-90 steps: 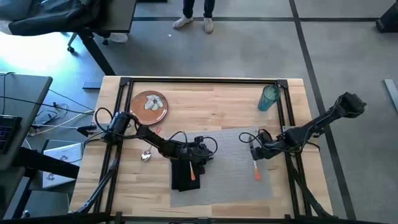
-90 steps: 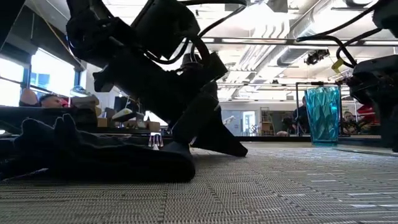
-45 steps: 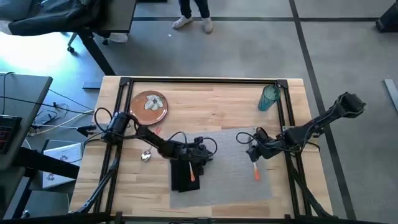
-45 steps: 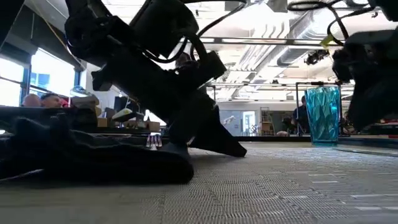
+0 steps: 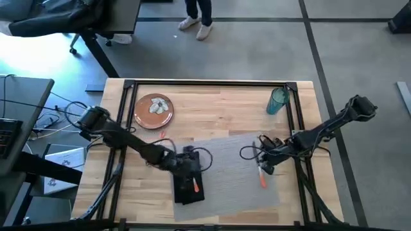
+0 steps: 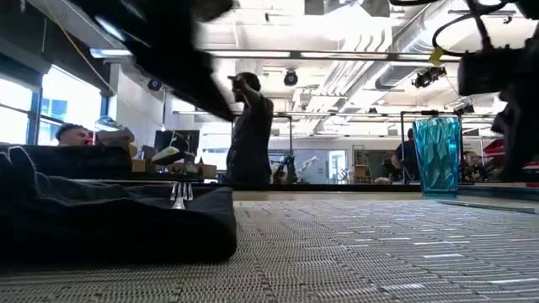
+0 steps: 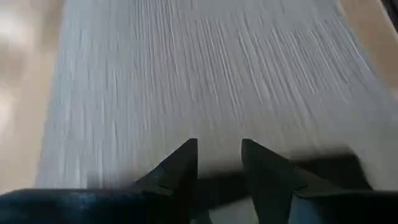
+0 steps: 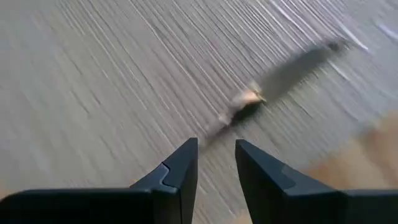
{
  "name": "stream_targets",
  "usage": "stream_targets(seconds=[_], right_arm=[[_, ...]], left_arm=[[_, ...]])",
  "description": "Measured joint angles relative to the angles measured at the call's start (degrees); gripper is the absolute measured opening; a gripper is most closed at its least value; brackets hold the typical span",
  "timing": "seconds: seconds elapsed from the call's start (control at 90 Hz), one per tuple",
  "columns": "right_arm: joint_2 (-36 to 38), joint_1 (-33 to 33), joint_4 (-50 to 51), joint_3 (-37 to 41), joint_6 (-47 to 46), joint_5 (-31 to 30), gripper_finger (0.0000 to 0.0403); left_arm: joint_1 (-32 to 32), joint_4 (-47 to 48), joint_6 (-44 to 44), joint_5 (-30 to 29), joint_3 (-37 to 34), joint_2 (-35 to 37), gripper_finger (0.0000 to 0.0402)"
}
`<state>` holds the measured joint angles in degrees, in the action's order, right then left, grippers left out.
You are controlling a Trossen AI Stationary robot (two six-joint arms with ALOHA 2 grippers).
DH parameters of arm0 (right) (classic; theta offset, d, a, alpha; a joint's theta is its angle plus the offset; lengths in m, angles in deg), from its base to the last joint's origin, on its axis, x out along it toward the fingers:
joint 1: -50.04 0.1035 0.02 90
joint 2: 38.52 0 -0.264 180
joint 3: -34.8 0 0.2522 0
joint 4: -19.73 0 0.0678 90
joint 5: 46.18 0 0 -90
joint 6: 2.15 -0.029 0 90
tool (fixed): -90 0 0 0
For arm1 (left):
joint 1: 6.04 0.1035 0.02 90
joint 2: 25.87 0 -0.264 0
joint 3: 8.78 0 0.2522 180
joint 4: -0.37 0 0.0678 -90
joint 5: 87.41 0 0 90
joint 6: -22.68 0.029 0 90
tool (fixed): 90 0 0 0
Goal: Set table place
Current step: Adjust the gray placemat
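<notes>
We find our left claw (image 5: pixel 182 162) empty with its fingers a little apart, high over the near-left part of the grey placemat (image 5: pixel 234 183) above the black napkin (image 5: pixel 186 189) that carries the orange-handled fork (image 5: pixel 196 185). Our right claw (image 5: pixel 262 154) is likewise slightly parted and empty, over the placemat's right side above the orange-handled knife (image 5: pixel 262 178). Our worry: either claw sweeping low could snag the napkin or drag the placemat, knocking fork or knife askew, while plate (image 5: pixel 154 110) and tumbler (image 5: pixel 277 101) wait well apart on the table (image 5: pixel 218 115).

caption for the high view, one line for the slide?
Overhead: left gripper above the black napkin holding an orange-handled utensil; right gripper over the grey placemat.
</notes>
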<state>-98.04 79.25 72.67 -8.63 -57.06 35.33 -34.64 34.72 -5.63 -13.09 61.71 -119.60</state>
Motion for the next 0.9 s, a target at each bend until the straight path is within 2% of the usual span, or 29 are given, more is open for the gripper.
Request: stream_targets(seconds=[0.133,0.222,0.367,0.544,0.9], right_arm=[[0.0,2.9,2.5,-0.3,-0.4,2.6,0.0094],[-0.2,5.3,2.5,0.6,-2.5,2.8,0.0094],[-0.2,8.7,1.1,2.0,-5.1,0.3,0.0094],[-0.5,10.8,-3.7,4.8,-6.8,-0.5,0.0094],[-8.5,11.5,-6.5,5.0,-5.5,-0.6,0.0094]], left_arm=[[-6.5,14.0,-14.6,4.2,-0.1,1.9,0.011],[-10.7,17.2,-20.5,4.9,-0.7,1.4,0.011],[-13.8,10.8,-23.1,2.0,-3.7,0.5,0.011],[-14.2,1.8,-23.6,-3.0,-8.5,-0.7,0.011],[-13.7,-3.6,-24.1,-6.1,-14.8,-1.4,0.011]])
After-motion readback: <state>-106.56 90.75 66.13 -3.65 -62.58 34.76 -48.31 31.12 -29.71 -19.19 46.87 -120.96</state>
